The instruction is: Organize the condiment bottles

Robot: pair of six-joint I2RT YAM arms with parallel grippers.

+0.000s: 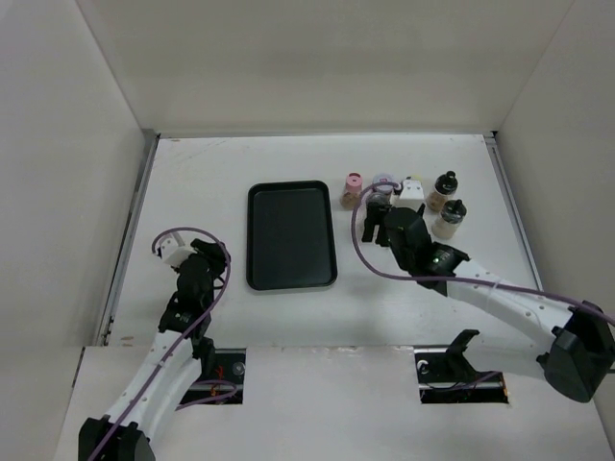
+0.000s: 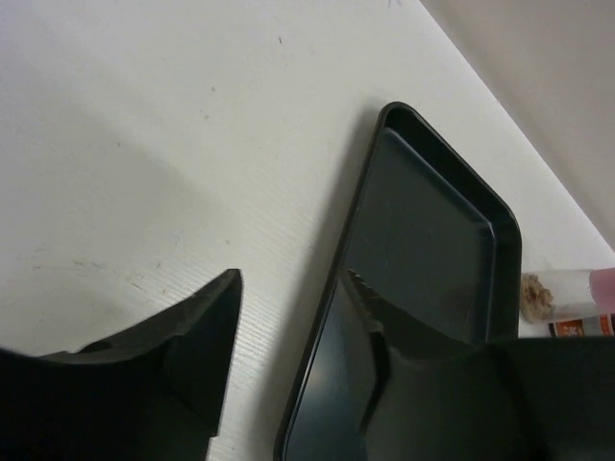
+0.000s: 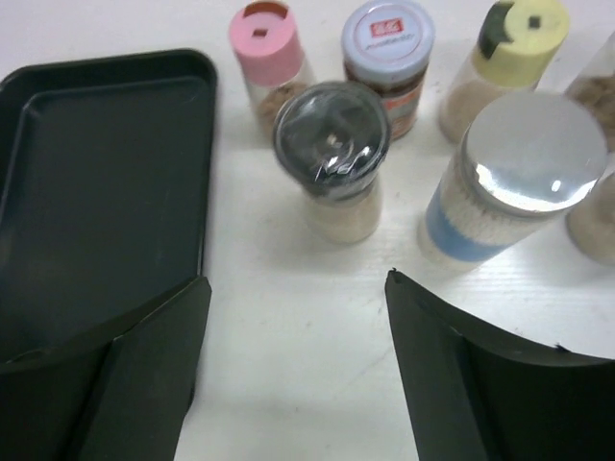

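We see the black tray (image 1: 291, 235) in the middle of the overhead view, and it is bare inside, not one bottle in it. The condiment bottles (image 1: 444, 192) stand bunched at the upper right of that view, all on the worktop (image 1: 202, 182), just right of the tray. So by our reckoning the sorting has barely begun, and every bottle is left to place. The right tool (image 3: 296, 279) is spread wide, holding nothing. It is lined up on the black-capped bottle (image 3: 332, 144) at the centre of its wrist view, with the pink-capped bottle (image 3: 266, 43) behind at the top and a silver-capped bottle (image 3: 519, 163) to the right. The left tool (image 2: 293, 288) is partly open and empty too, beside the tray's long edge.
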